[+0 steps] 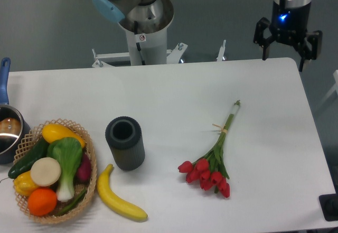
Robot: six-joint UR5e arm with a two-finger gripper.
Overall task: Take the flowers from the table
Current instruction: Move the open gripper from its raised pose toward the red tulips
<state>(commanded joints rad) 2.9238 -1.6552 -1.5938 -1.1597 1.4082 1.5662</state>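
Observation:
The flowers [213, 159] lie flat on the white table [174, 90] at the right of centre. Red tulip heads point toward the front edge, green stems run up and right, and a tan band ties them midway. My gripper [286, 47] hangs at the top right, above the table's far right corner, well away from the flowers. Its fingers are spread apart and hold nothing.
A dark ribbed cylinder vase [125, 142] stands left of the flowers. A banana [117, 196] lies in front of it. A wicker basket [90, 154] of vegetables and fruit sits at the front left, a pot [9, 132] behind it. The robot base [143, 29] stands at the back.

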